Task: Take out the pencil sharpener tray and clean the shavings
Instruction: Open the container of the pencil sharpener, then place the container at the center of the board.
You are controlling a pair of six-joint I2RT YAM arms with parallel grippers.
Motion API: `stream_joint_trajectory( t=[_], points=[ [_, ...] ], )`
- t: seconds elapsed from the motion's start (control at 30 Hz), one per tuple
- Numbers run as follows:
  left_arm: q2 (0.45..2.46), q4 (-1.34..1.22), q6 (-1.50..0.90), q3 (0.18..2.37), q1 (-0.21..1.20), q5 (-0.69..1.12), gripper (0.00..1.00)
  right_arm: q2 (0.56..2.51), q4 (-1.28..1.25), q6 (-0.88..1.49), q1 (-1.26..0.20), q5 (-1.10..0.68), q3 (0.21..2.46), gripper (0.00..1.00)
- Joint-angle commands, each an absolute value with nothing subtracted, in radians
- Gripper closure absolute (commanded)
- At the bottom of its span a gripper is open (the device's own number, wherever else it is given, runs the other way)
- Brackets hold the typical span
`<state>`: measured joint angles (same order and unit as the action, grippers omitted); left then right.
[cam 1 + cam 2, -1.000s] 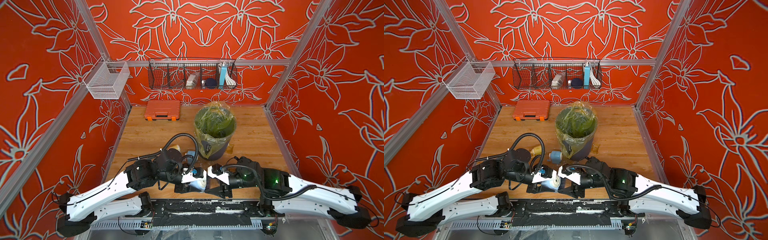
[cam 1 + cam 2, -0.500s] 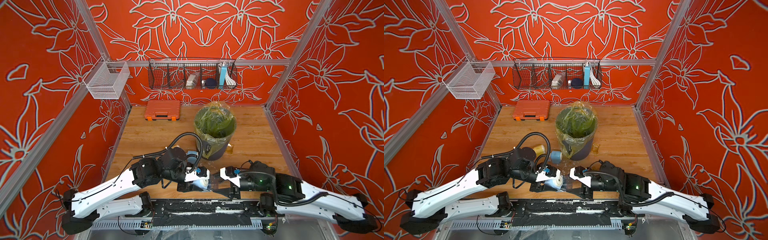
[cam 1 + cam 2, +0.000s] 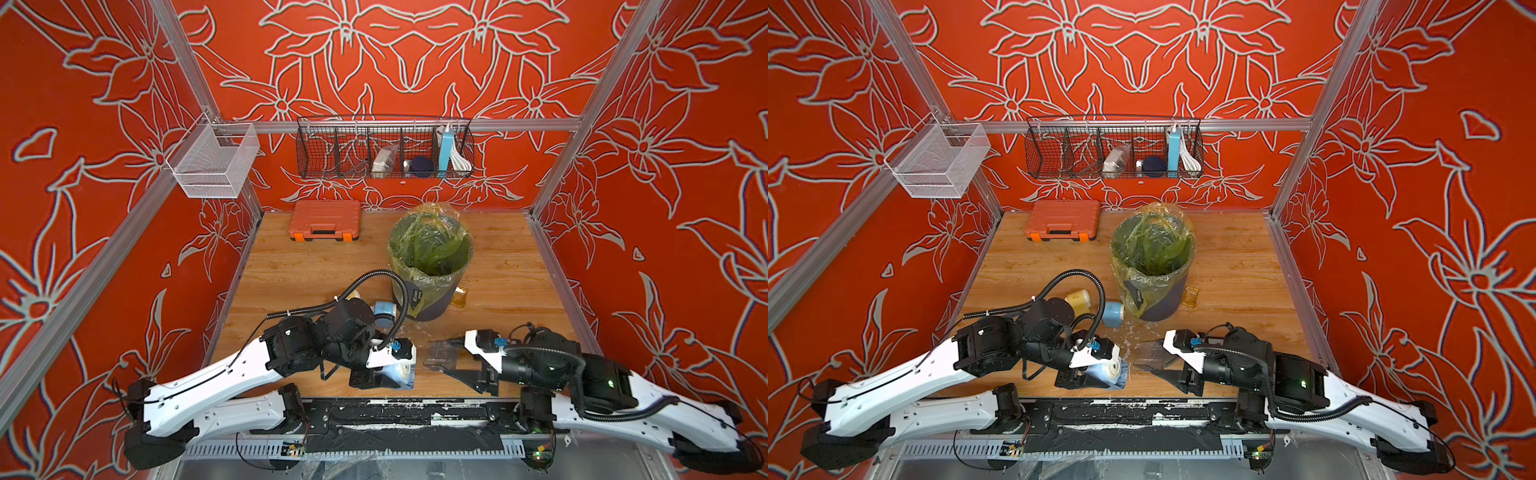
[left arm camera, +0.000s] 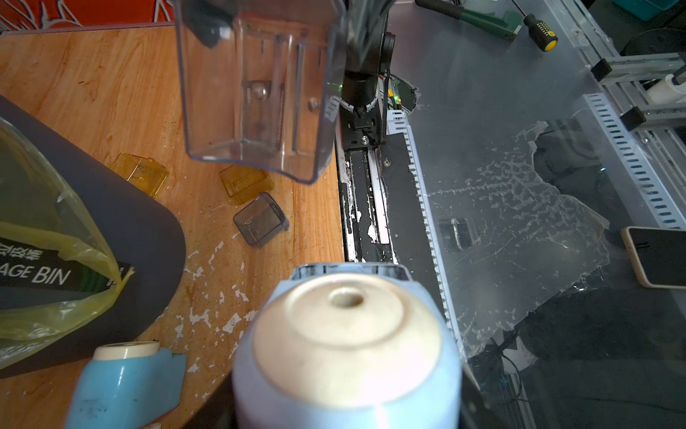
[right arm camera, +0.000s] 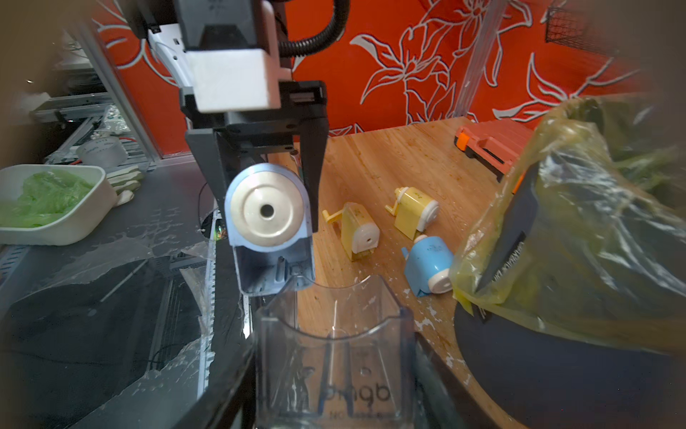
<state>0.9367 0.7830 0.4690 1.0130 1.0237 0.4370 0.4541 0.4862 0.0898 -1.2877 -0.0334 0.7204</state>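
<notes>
Robot arms work at a wooden bench, seen from above. The left end effector is clenched on the sides of a pale blue pencil sharpener, held at the near edge with its empty slot facing the tray. Just to the right and apart from it, the right end effector grasps the clear plastic tray, which is fully out of the sharpener. A few pale flecks seem to cling inside the tray, but how much it holds is hard to tell. More shavings lie scattered on the bench between the tray and a dark bin. The bin is lined with a yellow-green bag and stands just beyond, on the far side.

The step in hand looks like emptying the tray. To do it well, the right arm should keep the tray's open side upward while lifting and clear the loose bag rim. It should then tip the tray over the bin's middle, so nothing more falls on the bench. The left grip should hold firm.
</notes>
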Motion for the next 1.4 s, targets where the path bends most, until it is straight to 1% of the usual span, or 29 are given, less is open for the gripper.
stream_joint_trajectory(
  t=[0.0,0.13,0.2,0.3,0.4,0.47,0.57,0.63,0.77,0.93,1.03,1.17,1.23,1.37],
  points=[
    [0.937,0.811,0.508,1.013,0.992,0.450,1.00,0.466,0.608,0.194,-1.282,0.222,0.768,1.00],
    [1.037,0.882,0.572,1.048,0.973,0.441,1.00,0.515,0.713,0.396,-1.283,0.589,0.808,1.00],
    [1.089,0.905,0.603,1.060,0.971,0.430,1.00,0.515,0.723,0.501,-1.283,0.753,0.798,1.00],
    [1.130,0.889,0.611,1.055,0.972,0.416,1.00,0.484,0.660,0.575,-1.281,0.914,0.741,1.00],
    [1.123,0.836,0.598,1.014,0.970,0.409,1.00,0.470,0.678,0.670,-1.272,1.062,0.701,1.00],
    [1.118,0.815,0.586,0.986,0.967,0.410,1.00,0.476,0.699,0.727,-1.240,1.099,0.690,1.00],
    [1.124,0.795,0.578,0.943,0.965,0.401,1.00,0.506,0.659,0.726,-1.111,0.999,0.666,1.00],
    [1.136,0.776,0.571,0.914,0.965,0.375,1.00,0.529,0.613,0.746,-0.976,0.874,0.633,1.00],
    [1.179,0.769,0.563,0.885,0.962,0.331,1.00,0.580,0.445,0.743,-0.769,0.679,0.540,1.00],
    [1.213,0.726,0.565,0.869,0.957,0.305,1.00,0.751,0.198,0.788,-0.536,0.428,0.440,1.00],
    [1.226,0.690,0.560,0.862,0.953,0.283,1.00,0.838,-0.028,0.752,-0.485,0.411,0.362,1.00],
    [1.255,0.686,0.566,0.865,0.947,0.281,1.00,0.982,-0.182,0.739,-0.441,0.399,0.338,1.00],
    [1.263,0.683,0.566,0.864,0.945,0.275,1.00,1.045,-0.283,0.745,-0.436,0.384,0.315,1.00],
    [1.255,0.672,0.562,0.851,0.943,0.264,1.00,1.154,-0.391,0.747,-0.435,0.345,0.304,1.00]
  ],
)
